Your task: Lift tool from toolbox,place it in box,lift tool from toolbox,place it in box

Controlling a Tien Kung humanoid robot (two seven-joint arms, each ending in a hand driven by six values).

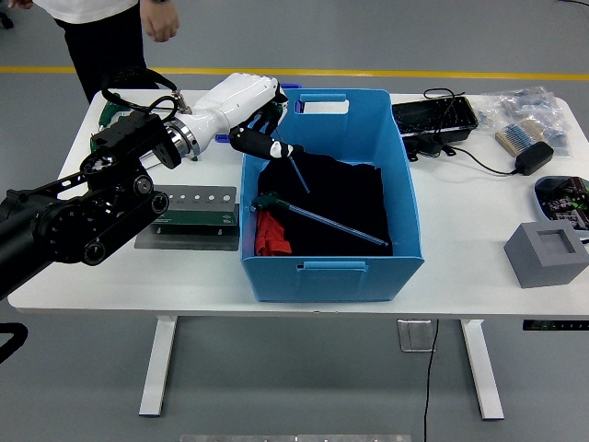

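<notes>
Blue box (331,267): centre of the head view, open-topped, a black cloth (340,198) lining its floor.
Left hand (260,136): black fingers (250,143) curled shut over the box's upper-left rim, white forearm running back toward the left of the frame.
Held tool (296,168): pinched in those fingers; its thin shaft slants down and to the right from the fingertips, inside the box, the tip above the cloth. Whether the tip touches the cloth cannot be told.
Tool in box (317,219): a green-handled T-wrench lying on the cloth, handle at lower left, long shaft pointing to the lower right; apart from the held tool.
Red item (268,235): in the box's lower-left corner, just beside the wrench handle.
Toolbox (195,210): grey rack with a row of holes, left of the box on the table (110,276), partly behind the black arm.
Right hand: not seen.
Person (110,28): upper left of the frame, behind the table, one hand (164,20) hanging free, touching nothing.
Grey block (548,250): right edge of the table, well apart from the box.
</notes>
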